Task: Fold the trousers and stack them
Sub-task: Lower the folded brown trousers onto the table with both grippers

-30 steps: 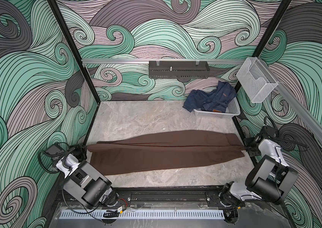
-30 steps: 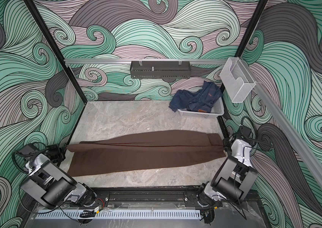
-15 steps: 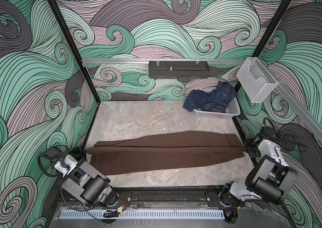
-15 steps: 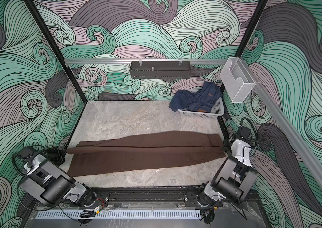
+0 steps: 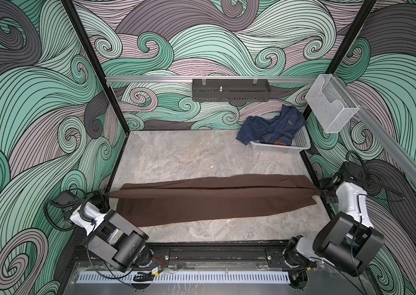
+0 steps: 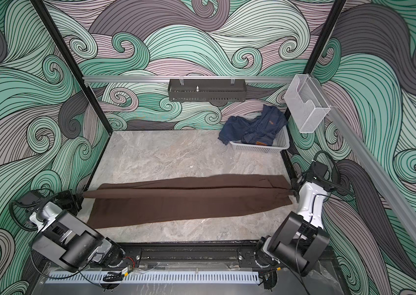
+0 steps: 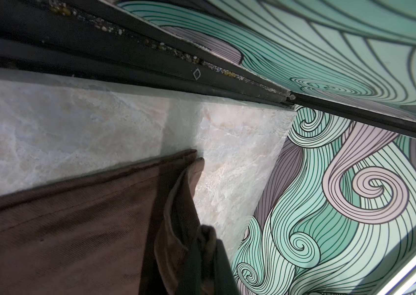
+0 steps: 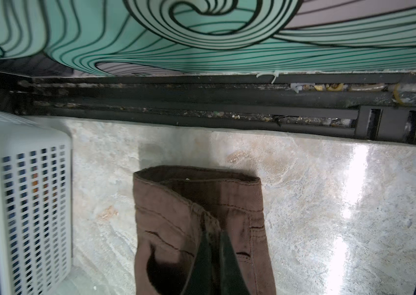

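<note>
The dark brown trousers [image 5: 214,201] [image 6: 189,201] stretch lengthwise across the near half of the marble table, folded leg over leg. A raised ridge runs taut between the two ends. My left gripper [image 5: 106,198] [image 6: 80,196] is at the table's left edge, shut on the leg hems. In the left wrist view its jaws [image 7: 208,235] pinch bunched brown cloth [image 7: 74,229]. My right gripper [image 5: 320,191] [image 6: 292,190] is at the right edge, shut on the waistband. The right wrist view shows the gripper [image 8: 213,229] clamped on the waist [image 8: 176,204].
A white mesh basket [image 5: 282,147] [image 8: 23,191] holding dark blue denim garments [image 5: 273,125] stands at the back right corner. A black shelf [image 5: 230,93] hangs on the back wall, and a clear bin [image 5: 329,107] on the right rail. Black frame rails border the table.
My left gripper has drawn the hems further left to the table's edge, pulling the trousers taut. The right gripper has drawn the waistband slightly further right.
</note>
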Tool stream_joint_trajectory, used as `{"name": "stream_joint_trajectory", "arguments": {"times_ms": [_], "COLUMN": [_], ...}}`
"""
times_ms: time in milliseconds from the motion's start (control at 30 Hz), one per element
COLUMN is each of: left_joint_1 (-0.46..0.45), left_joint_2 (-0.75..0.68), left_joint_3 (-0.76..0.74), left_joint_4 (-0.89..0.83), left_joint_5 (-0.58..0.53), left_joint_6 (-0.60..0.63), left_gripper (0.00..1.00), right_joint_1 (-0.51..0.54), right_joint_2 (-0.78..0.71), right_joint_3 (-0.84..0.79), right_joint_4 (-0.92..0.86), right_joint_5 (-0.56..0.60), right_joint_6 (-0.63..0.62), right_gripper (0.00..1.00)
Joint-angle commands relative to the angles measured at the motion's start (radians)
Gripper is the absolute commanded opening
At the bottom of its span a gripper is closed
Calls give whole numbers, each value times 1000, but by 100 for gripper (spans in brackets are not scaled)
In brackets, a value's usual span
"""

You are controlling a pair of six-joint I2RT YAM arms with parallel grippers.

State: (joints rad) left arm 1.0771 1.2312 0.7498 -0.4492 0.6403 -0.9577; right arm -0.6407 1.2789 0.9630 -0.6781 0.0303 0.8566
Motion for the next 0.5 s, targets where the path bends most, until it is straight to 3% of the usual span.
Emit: {"name": "stream_joint_trajectory", "arguments": {"times_ms": [0, 233, 467], "left_joint_1": [5, 25, 39], "left_joint_2": [-46, -108, -81], "left_joint_3": [23, -95, -154], "left_joint_4": [3, -25, -16], "left_joint_5": [-32, -172, -197], "left_joint_6": [-4, 23, 48], "left_gripper": [0, 0, 0], "right_joint_1": [-11, -13, -13], "right_joint_2": [-33, -77, -68], "right_joint_3": [-4, -145, -200], "right_joint_4": [-10, 17, 37], "right_joint_5": [97, 239, 250], "right_joint_6": [13, 4, 3], "right_gripper": [0, 0, 0]}}
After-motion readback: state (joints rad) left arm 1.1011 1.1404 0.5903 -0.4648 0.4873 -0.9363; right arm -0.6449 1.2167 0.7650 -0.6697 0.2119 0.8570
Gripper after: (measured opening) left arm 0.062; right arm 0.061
